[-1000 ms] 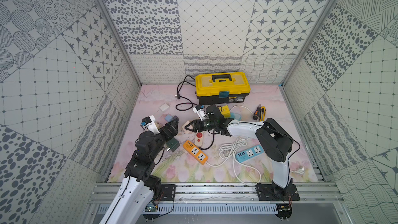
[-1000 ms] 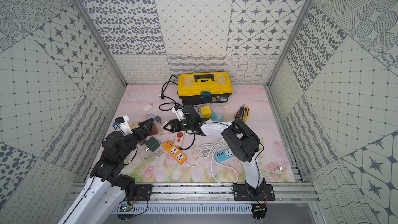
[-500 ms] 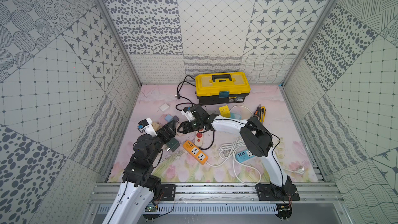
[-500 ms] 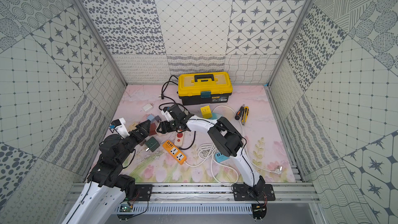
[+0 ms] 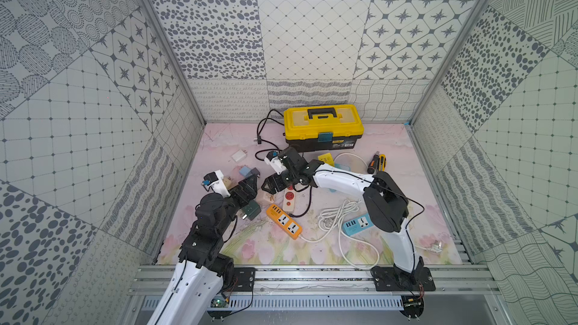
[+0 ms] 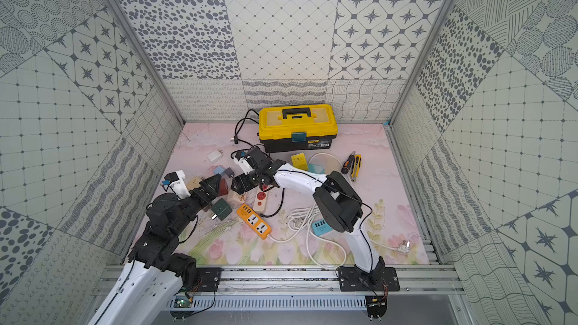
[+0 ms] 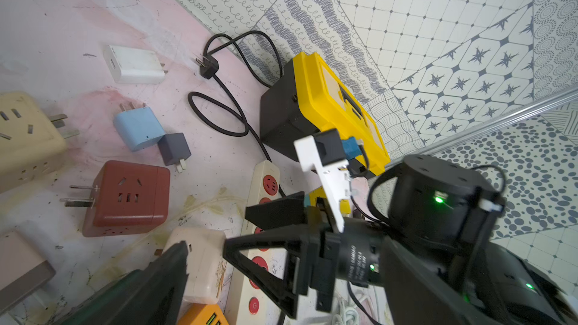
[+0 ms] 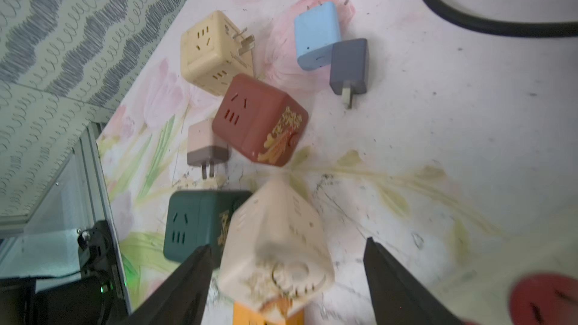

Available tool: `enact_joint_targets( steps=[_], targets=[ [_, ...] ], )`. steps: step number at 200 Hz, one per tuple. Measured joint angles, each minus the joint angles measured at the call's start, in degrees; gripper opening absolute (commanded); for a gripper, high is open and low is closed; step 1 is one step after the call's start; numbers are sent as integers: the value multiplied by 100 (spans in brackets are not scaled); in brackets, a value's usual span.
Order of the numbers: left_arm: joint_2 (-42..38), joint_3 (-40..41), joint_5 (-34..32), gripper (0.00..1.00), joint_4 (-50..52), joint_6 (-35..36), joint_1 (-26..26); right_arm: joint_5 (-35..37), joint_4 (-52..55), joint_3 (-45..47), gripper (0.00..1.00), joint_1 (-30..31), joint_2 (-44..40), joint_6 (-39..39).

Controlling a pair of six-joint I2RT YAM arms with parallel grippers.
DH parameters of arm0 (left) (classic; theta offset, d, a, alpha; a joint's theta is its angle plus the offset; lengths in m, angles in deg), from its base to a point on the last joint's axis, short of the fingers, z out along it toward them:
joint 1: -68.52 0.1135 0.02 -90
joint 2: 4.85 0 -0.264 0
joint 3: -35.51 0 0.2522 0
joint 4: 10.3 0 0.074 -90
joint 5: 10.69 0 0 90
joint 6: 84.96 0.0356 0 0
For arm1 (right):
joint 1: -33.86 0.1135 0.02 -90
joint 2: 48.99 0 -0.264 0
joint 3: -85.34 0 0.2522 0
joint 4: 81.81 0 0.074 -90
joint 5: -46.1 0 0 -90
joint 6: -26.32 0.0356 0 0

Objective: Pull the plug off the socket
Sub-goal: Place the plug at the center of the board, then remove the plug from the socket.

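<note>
Grey-patterned tile walls [image 5: 312, 42] close in a pink floral mat [image 5: 344, 139] strewn with adapters, cables and power strips. The task's thing, a cream cube-shaped plastic plug adapter [image 8: 275, 251], sits near the left-hand middle of the mat. It lies just beside the end of an orange power strip [image 5: 284, 221] and next to a white power strip with red sockets [image 5: 289, 200]. In the right wrist view it is tilted corner-up and blurred. It looks free of both strips, though its prongs are not clear enough to be sure.

The right gripper [image 5: 270, 186] hangs directly over the cube with its jaws spread wide to either side. There is clear mat between the cube and one jaw, and the other jaw is close beside it, so nothing is clamped. The left gripper [image 5: 250, 182] stands fully spread and empty nearby, above a dark green cube adapter [image 8: 194, 223] and a red-brown cube adapter [image 8: 259, 120].

The cream cube should handle as a light, rigid block with smooth faces that are likely a little slippery. It will not give under the pads, so a corner-on pinch would probably let it twist out. The sound hold is square across two opposite flat faces, away from the printed face and the prongs. Any pull should run straight along the prongs.
</note>
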Motion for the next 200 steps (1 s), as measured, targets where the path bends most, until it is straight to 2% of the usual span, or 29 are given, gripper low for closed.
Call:
enact_joint_targets(
  steps=[27,46,69,89,118,141,160,200],
  targets=[
    [332,31,411,97,-442,-59,0,310,-1034,1910,81,-109,-1978,-273],
    [745,66,772,94,-874,-179,0,334,-1838,3038,80,-433,-3182,-236],
    [1473,55,1228,93,-1495,-407,-81,175,-2498,4354,80,-1357,-4269,133],
    [2184,-103,1515,92,-1810,-542,-348,-37,-2697,5322,79,-2382,-4795,605],
    [3279,-673,1659,92,-2039,-553,-1071,-584,-2822,6260,79,-3679,-5090,1346],
    [4148,-1307,1650,92,-2009,-520,-1604,-981,-2994,6465,79,-4341,-4922,1847],
    [4907,-2011,1545,92,-1727,-428,-1982,-1202,-3233,6419,78,-4586,-4529,2162],
    [6437,-3665,1145,93,-828,-190,-2457,-1464,-3497,6002,79,-4638,-3521,2618]
  ],
)
